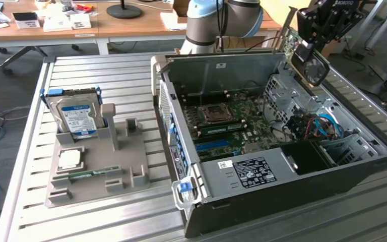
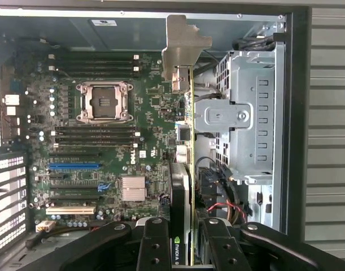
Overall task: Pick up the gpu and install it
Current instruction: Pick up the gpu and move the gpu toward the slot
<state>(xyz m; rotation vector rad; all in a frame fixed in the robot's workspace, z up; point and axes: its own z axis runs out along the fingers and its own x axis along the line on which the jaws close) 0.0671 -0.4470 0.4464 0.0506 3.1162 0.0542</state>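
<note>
1. Gripper state: the gripper (image 2: 186, 251) is pinching the gpu (image 1: 309, 68). Its two black fingers (image 2: 155, 248) are pressed against opposite faces of the card, which stands edge-on between them.
2. Location of the gpu: it is in the air, clear of every surface, above the open computer case (image 1: 281, 191), near the case's far corner on the exterior view's right. The case lies on its side on the slatted metal table (image 1: 99, 222), toward the table's edge on the exterior view's right.
3. Done: the pick-up is judged complete. The grey holder (image 1: 96, 171), near the table's opposite edge, carries the hard drive (image 1: 76, 116) and smaller parts, but no card.
4. Left to do: installation. The card is not seated. In the wrist view it hangs over the strip between the motherboard (image 2: 104, 141) and the drive cage (image 2: 245, 124), with its silver end bracket (image 2: 183, 45) toward the case's long side wall at the top of the picture. The blue slot (image 2: 73, 165) and its neighbours stand empty.
5. Hard to make out:
   - The card's connector edge cannot be seen.
   - The contact between fingers and card is cut off at the frame edge.
   - The card's height above the board cannot be judged.
</note>
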